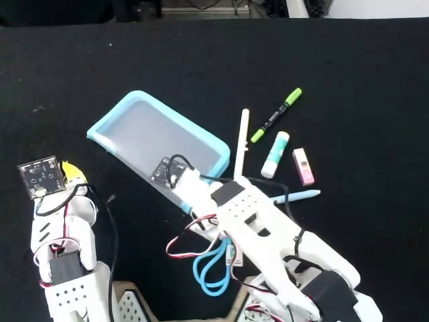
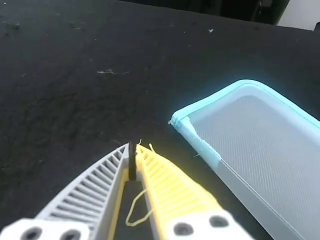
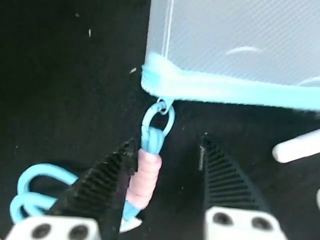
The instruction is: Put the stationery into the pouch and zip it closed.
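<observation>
1. Right wrist view: the right claw [image 3: 167, 143] stands wide apart and clamps nothing. It sits just below the blue-edged corner of the pouch [image 3: 235, 40].
2. The zipper pull [image 3: 146, 176], a blue ring with a pink ribbed tag, hangs from that corner into the gap. The tag lies against the inner face of one finger [image 3: 107, 180], while the other finger is clear of it.
3. Left wrist view: the left claw [image 2: 132, 150] has its grey and yellow fingers brought together at the tips, with nothing between them. It hovers over bare desk [image 2: 75, 75], near the pouch's far corner but apart from it.
4. High view: the pouch lies flat, mid-desk, between the two arms.
5. All the stationery is outside the pouch:
   - The white pen [image 1: 240, 144] is just beside the pouch's edge.
   - The green-capped highlighter [image 1: 276, 115], glue stick [image 1: 275, 154] and pink eraser [image 1: 303, 166] lie farther out.
   - The blue pen [image 1: 298, 196] lies beside the right arm.
6. The zipper pull's blue cord lies partly under the right arm.
</observation>
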Action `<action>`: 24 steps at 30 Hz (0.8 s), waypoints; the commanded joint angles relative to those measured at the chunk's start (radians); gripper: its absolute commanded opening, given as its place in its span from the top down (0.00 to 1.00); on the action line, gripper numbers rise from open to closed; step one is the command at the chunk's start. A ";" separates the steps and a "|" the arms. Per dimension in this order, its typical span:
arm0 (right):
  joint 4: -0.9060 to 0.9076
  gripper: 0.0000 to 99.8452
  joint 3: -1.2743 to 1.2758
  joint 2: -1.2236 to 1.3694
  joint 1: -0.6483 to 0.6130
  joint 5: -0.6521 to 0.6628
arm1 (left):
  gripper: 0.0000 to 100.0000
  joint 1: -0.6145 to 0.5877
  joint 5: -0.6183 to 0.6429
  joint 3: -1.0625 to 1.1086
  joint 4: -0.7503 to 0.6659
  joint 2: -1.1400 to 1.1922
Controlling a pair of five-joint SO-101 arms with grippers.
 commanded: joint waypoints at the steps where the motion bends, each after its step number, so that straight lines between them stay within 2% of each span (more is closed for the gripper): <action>1: -0.106 0.81 0.001 0.002 -0.005 0.005 | 0.97 -0.008 0.014 0.022 -0.023 -0.006; 9: -0.201 0.81 0.035 0.058 -0.002 0.005 | 0.97 -0.012 0.014 0.022 -0.023 -0.006; 15: -0.112 0.81 0.001 0.056 -0.005 0.003 | 0.97 -0.005 0.015 0.022 -0.023 -0.006; 20: 0.064 0.78 -0.134 0.062 -0.006 -0.106 | 0.97 -0.005 0.015 0.022 -0.023 -0.006; 24: -0.012 0.71 -0.094 0.064 -0.009 -0.161 | 0.97 -0.007 0.015 0.022 -0.023 -0.006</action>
